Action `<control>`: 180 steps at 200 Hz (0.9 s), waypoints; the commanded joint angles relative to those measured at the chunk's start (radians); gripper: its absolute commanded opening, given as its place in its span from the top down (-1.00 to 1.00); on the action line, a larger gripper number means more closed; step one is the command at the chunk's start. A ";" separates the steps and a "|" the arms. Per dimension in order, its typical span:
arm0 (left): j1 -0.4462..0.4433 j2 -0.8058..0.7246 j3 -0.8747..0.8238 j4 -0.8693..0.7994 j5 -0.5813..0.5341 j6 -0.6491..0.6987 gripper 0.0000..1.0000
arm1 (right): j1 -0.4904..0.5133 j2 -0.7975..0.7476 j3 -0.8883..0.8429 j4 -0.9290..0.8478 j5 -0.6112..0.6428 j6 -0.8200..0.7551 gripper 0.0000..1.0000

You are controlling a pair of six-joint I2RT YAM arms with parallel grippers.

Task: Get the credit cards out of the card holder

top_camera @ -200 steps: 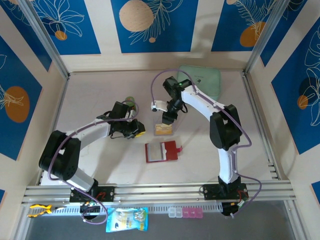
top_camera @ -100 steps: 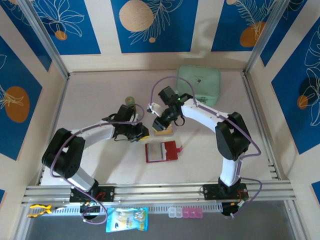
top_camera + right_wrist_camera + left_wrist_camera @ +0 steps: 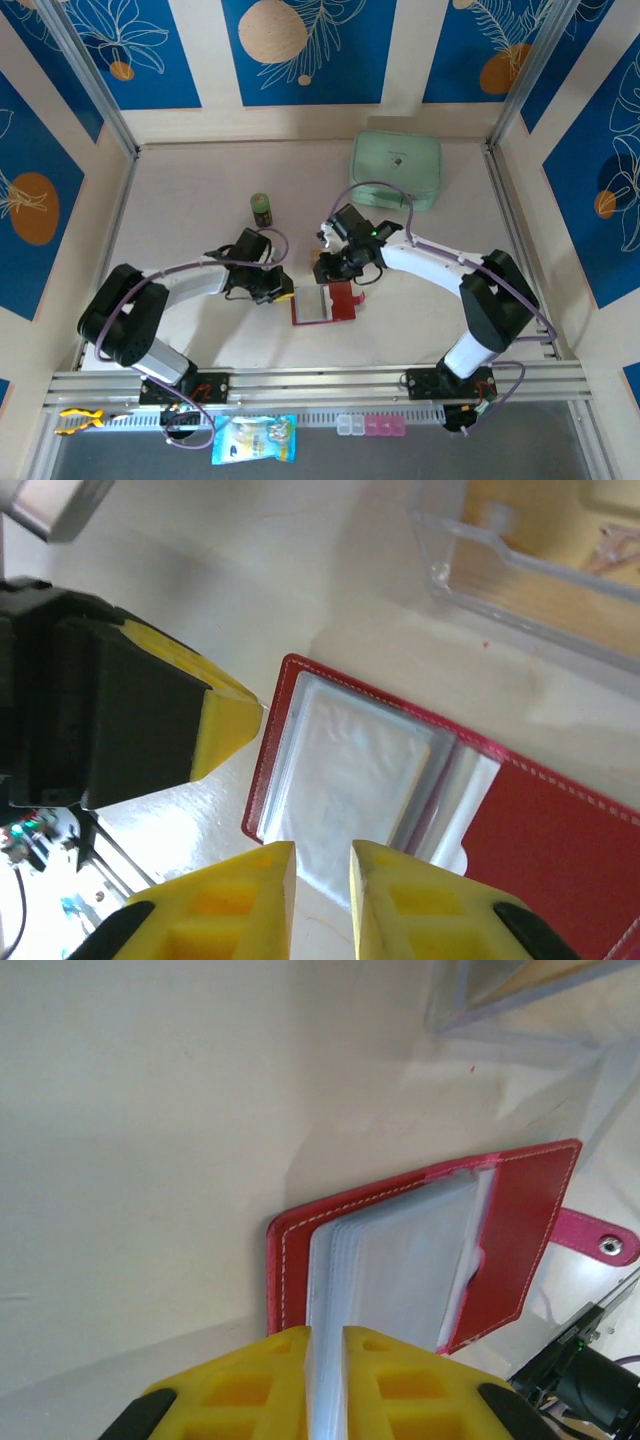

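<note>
Top external: card holder [image 3: 325,303] lies open at centre of bench [image 3: 200,180], clear sleeves [image 3: 350,770] facing up. Right wrist: clear box [image 3: 500,560], upper right, holds a tan-orange card [image 3: 560,530]. Left gripper [image 3: 325,1345] is narrow at the holder's left edge; cannot tell if it pinches. Right gripper [image 3: 322,860] is narrow and empty, now over the sleeves, having left the box a second ago.

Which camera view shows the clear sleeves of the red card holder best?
The right wrist view: the sleeves of the card holder lie open, near and face-on. The left wrist view shows them slanted, their near end behind the left tool. The top external view shows them small.
</note>
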 commanded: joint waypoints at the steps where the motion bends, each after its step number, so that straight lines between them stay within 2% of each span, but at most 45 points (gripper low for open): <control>1: -0.023 -0.017 -0.027 -0.018 -0.009 -0.008 0.71 | -0.009 -0.029 -0.054 0.031 -0.069 0.137 0.61; 30: -0.034 -0.010 -0.053 0.022 0.006 -0.024 0.73 | -0.024 -0.017 -0.088 0.050 -0.170 0.256 0.65; 57: -0.035 0.023 -0.048 0.035 0.019 -0.018 0.74 | -0.016 -0.005 -0.116 0.091 -0.194 0.295 0.65; 110: -0.037 -0.013 -0.040 -0.001 -0.005 -0.003 0.78 | -0.003 0.042 -0.127 0.136 -0.233 0.312 0.59; 180: -0.049 -0.017 -0.016 0.019 0.030 -0.010 0.84 | 0.004 0.096 -0.108 0.144 -0.259 0.309 0.58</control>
